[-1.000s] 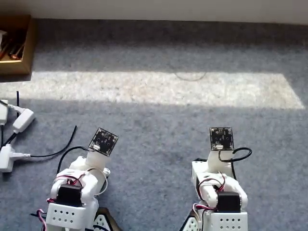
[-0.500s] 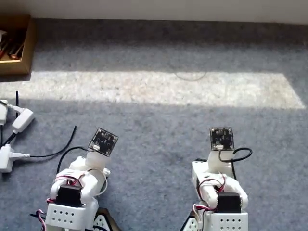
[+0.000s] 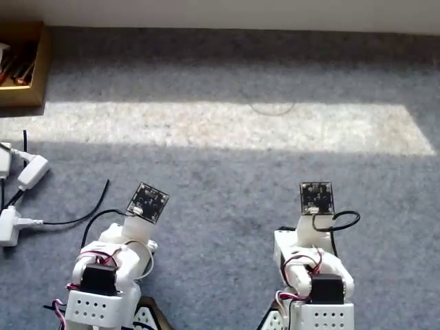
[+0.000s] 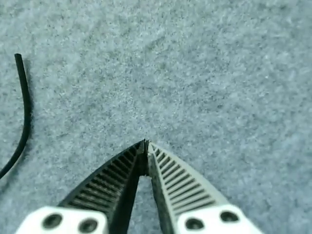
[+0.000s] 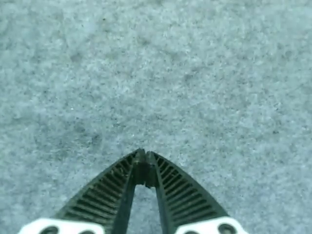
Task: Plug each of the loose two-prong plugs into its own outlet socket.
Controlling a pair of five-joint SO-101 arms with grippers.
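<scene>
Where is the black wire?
In the high view, the wire lies on the carpet at the left, running from a white plug toward the left arm.

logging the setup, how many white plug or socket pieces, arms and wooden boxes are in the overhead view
white plug or socket pieces: 3 (one cut off at the edge)
arms: 2
wooden box: 1
total: 6

Open carpet [image 3: 227, 172], black cable [image 4: 28, 107] alongside
</scene>
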